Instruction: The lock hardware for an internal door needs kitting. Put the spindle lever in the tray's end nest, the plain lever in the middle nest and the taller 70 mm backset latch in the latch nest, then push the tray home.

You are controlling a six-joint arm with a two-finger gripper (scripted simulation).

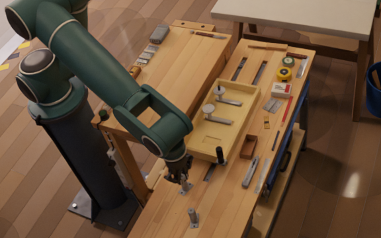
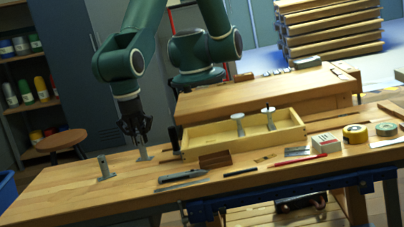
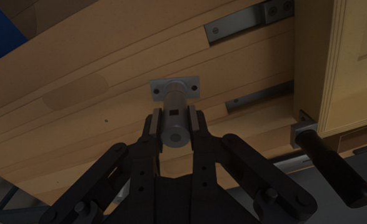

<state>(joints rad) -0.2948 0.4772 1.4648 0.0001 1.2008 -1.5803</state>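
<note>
On the near end of the workbench a grey tubular latch [image 1: 185, 186] [image 2: 142, 150] [image 3: 175, 106] stands upright on its faceplate. My gripper [image 1: 181, 180] [image 2: 137, 138] [image 3: 174, 120] is shut on its upper part, a finger pad on each side of the tube in the wrist camera. A second, shorter-looking latch [image 1: 193, 218] [image 2: 104, 167] stands further toward the bench end. The yellow tray [image 1: 222, 117] [image 2: 243, 132] sits on its rails beside the latch. It holds the spindle lever [image 1: 225, 96] [image 2: 268, 116] in the far nest and the plain lever [image 1: 214, 114] [image 2: 238, 123] in the middle. The latch nest [image 1: 211, 140] is a shallow recess at the near end.
A small brown box [image 1: 248, 146] [image 2: 215, 159] sits by the tray. The tray's black handle [image 1: 220, 155] [image 2: 174, 139] [image 3: 334, 169] stands close to my gripper. A utility knife [image 1: 250, 172], rulers, tape measures [image 1: 283, 73] and a red pencil lie along the bench's edge.
</note>
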